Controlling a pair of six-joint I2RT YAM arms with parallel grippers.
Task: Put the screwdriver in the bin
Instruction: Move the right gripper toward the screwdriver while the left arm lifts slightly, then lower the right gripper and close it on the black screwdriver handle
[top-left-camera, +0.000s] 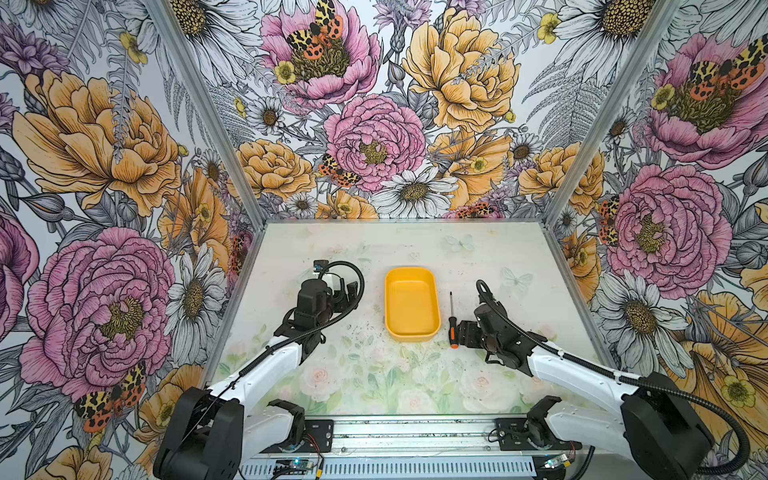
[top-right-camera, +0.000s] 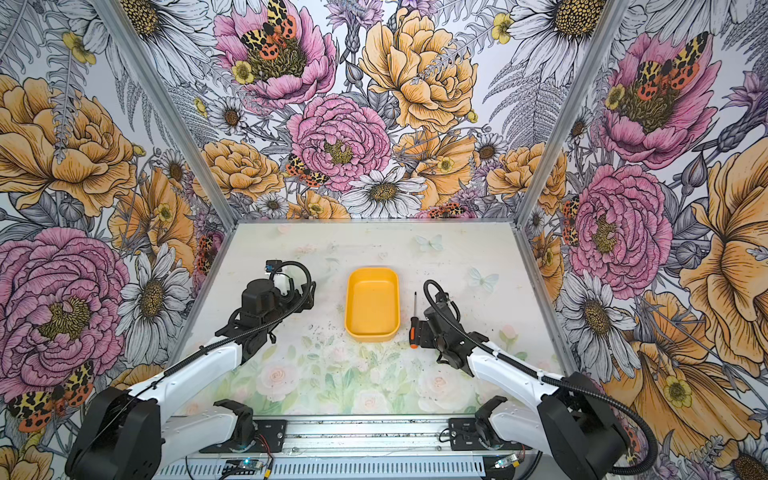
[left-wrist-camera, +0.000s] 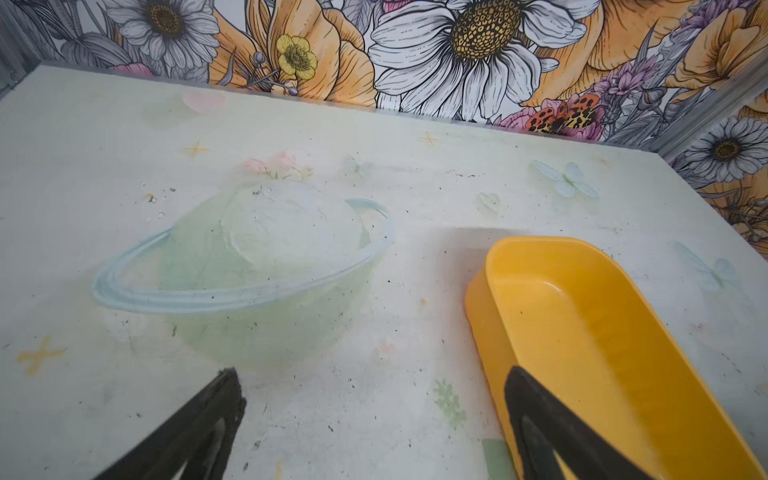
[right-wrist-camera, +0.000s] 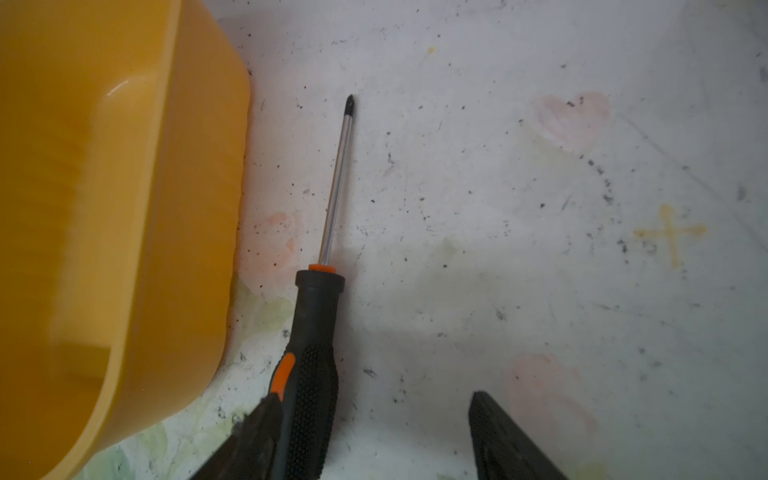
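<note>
Right gripper (right-wrist-camera: 372, 399): jaws apart, straddling screwdriver (right-wrist-camera: 316, 353) handle, unclamped.
Risk: one finger touching first could roll it against bin (right-wrist-camera: 199, 208).

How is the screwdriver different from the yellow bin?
The screwdriver is thin and mostly black with orange bits; the bin is wide and all yellow-orange. The screwdriver is shorter than the bin. The bin is an empty tray; the screwdriver is a handle with a metal shaft. Both lie on the table, side by side, not touching.
</note>
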